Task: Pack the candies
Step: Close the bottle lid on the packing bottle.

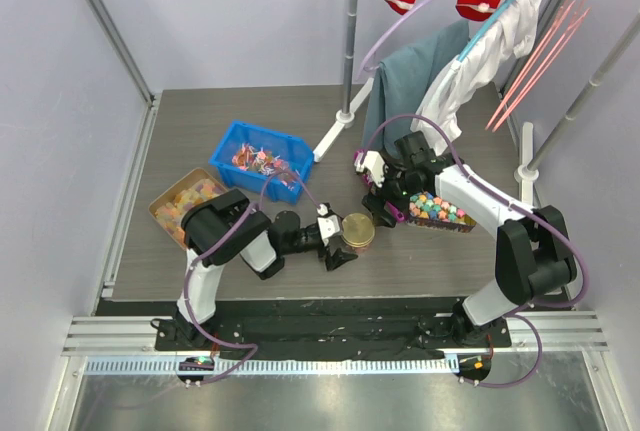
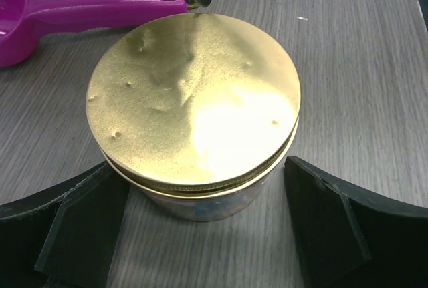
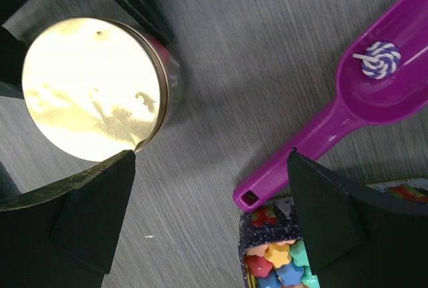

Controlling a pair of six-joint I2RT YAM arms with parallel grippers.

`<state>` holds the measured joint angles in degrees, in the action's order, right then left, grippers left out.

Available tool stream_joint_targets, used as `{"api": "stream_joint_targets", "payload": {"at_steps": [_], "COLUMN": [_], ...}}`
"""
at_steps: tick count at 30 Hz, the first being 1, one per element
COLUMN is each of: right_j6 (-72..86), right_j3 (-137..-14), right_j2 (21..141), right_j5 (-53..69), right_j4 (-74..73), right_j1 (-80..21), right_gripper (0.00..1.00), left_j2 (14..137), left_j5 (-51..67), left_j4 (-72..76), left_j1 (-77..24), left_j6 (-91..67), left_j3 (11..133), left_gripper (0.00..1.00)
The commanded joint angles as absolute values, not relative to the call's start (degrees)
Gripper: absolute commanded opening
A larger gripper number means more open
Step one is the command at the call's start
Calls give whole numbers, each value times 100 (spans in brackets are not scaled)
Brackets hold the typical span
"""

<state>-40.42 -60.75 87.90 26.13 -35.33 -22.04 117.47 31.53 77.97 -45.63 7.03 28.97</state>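
Observation:
The candies, small red and pink wrapped sweets, lie in a blue bin at the back left. A round jar with a gold lid stands mid-table. My left gripper is open, with its fingers on either side of the jar's near side. A gap shows at the right finger. My right gripper hangs open well above the table between the jar and a magenta scoop. One purple-and-white swirl sweet lies in the scoop.
A dark tray of coloured star-shaped sweets lies right of the scoop's handle. A tan tray of orange-yellow pieces sits at the left. Clothes hang on a rack behind, with its foot by the blue bin.

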Motion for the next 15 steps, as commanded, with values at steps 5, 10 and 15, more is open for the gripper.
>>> {"api": "stream_joint_targets", "payload": {"at_steps": [5, 10, 15], "right_j6": [-4008, -4008, -4236], "right_j3": [-6328, -6468, -6627], "right_j2": [8842, 8947, 9201], "right_j5": [3050, 3444, 4033], "right_j4": [-3639, -3857, -4324], "right_j1": [-2136, -2109, -2109], "right_gripper": [99, 99, 97], "left_j2": [11936, 11927, 11953], "left_j5": [3121, 2936, 2682], "left_j4": [8868, 8868, 8868], "left_j1": [-4799, -4799, -4808], "left_j6": [967, 949, 949], "left_j3": [2988, 3067, 3094], "left_gripper": [100, 100, 100]}}
